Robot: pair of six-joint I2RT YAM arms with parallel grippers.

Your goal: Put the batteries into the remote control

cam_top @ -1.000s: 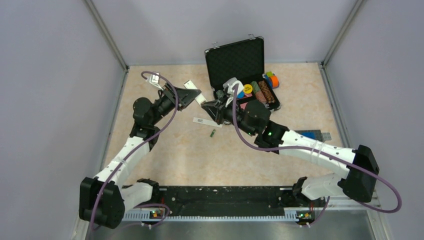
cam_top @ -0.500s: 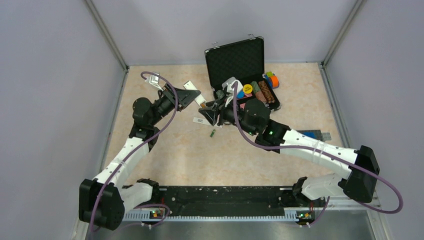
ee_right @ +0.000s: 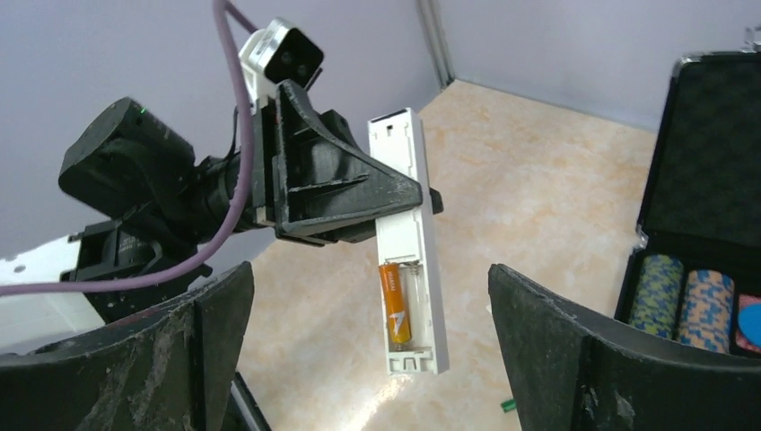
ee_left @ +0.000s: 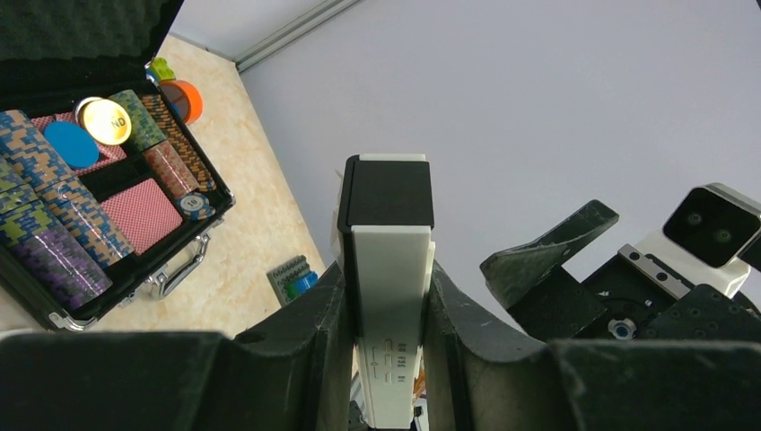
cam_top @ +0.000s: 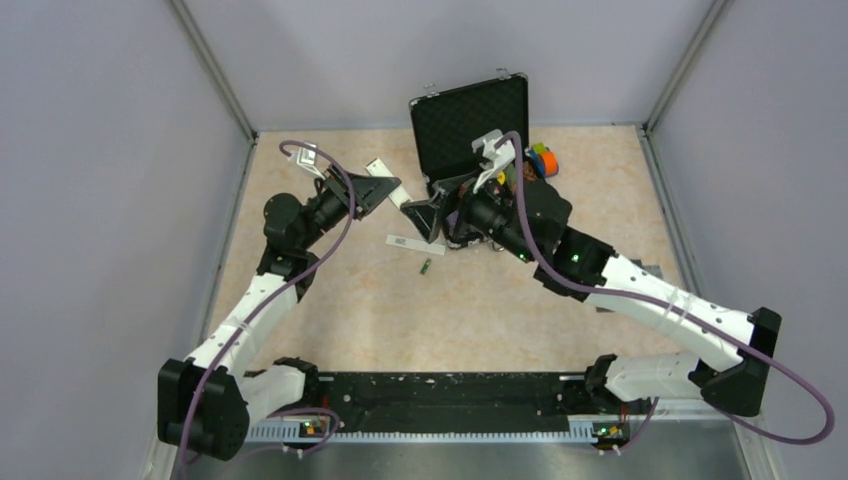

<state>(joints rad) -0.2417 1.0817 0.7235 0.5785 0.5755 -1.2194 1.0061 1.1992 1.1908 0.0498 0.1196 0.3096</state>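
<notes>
Right wrist view. Item: remote control (ee_right: 408, 224) — slim white plastic bar held off the table (cam_top: 500, 310), battery bay uncovered and facing the right wrist camera.

Contents: one orange-brown battery (ee_right: 397, 307) seated in the left slot of the bay; the slot beside it looks empty. The green battery (cam_top: 425, 266) lies loose on the table, below and near the raised remote. A white strip (cam_top: 413, 243), probably the bay cover, lies just above it.

Handling, as judged: remote light, rigid and smooth-sided, so liable to pivot or slide in a narrow pinch if pushed hard at its free end. Best held across the long edges at mid-length, clear of the bay. Green battery small, hard and round; it will likely roll if nudged. Take it across its girth with the ends free for seating.

Left gripper (ee_left: 388, 305): closed on the remote's front and back faces toward its top end, both fingers pressed to the plastic.

Right gripper (ee_right: 368, 296): jaws spread wide and holding nothing — facing the open bay, touching neither remote nor battery.

Nearby: open chip case (cam_top: 470, 120), behind the right arm.
</notes>
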